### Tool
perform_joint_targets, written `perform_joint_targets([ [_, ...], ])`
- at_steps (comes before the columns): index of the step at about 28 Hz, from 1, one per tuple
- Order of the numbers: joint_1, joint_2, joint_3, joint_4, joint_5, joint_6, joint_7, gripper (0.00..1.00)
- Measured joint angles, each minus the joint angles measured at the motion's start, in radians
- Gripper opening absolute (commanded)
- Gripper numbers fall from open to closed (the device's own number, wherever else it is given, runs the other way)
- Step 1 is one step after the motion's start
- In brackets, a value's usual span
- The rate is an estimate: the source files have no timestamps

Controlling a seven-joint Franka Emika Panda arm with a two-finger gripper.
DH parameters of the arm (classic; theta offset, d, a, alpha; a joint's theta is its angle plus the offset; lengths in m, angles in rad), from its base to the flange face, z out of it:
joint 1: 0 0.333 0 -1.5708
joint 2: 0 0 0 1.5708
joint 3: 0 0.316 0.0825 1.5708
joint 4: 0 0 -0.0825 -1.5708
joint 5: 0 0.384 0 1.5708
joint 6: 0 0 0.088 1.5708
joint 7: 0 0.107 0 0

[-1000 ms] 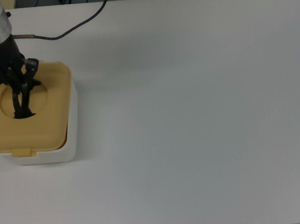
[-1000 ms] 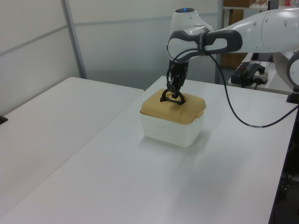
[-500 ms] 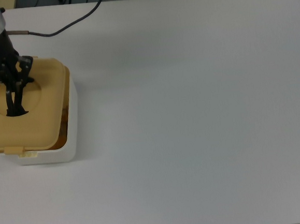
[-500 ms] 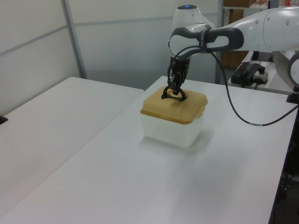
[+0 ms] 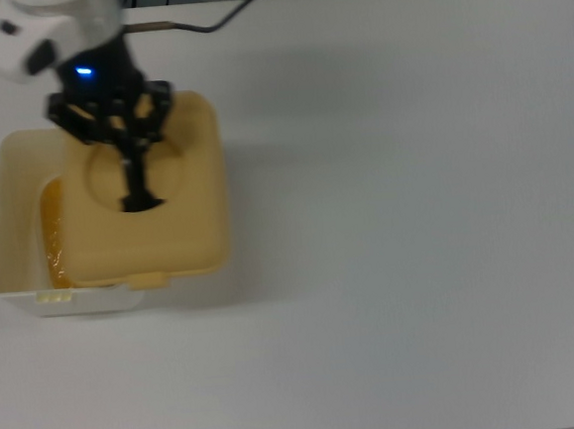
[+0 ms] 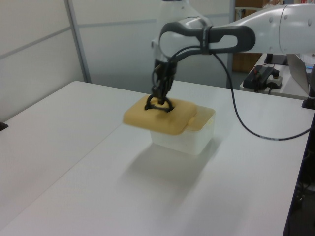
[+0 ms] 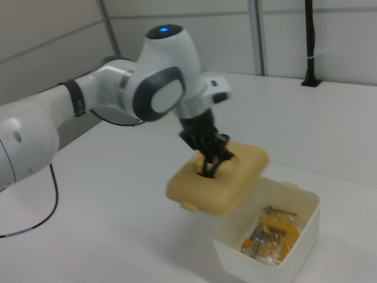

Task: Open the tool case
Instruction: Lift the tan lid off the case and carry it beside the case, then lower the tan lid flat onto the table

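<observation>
End effector (image 5: pixel 136 192) is pinching the lid (image 5: pixel 152 200) by its handle (image 6: pixel 158 102), hovering half off the box (image 7: pixel 268 236). I'd carry it toward 3 o'clock in the top view, level, onto the surface (image 5: pixel 416 214).

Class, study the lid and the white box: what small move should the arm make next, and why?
Probably carry the lid a little further sideways, clear of the white box. The gripper holds it lifted by its black handle, yet it overhangs part of the opening, where tools already show.
</observation>
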Motion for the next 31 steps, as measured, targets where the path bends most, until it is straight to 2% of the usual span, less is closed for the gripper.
perform_joint_targets([
  [9,0.202,0.001,0.002,-0.033,-0.013,-0.061,0.051,0.0],
  [12,0.242,0.001,0.002,-0.055,-0.02,-0.062,0.085,0.0],
  [15,0.278,0.001,0.002,-0.093,-0.047,-0.052,0.116,0.0],
  [22,0.308,0.013,0.002,-0.226,-0.078,0.15,0.194,0.0],
  [26,0.314,0.029,0.002,-0.299,-0.12,0.293,0.249,0.0],
  [31,0.314,0.059,0.002,-0.334,-0.163,0.391,0.295,0.0],
])
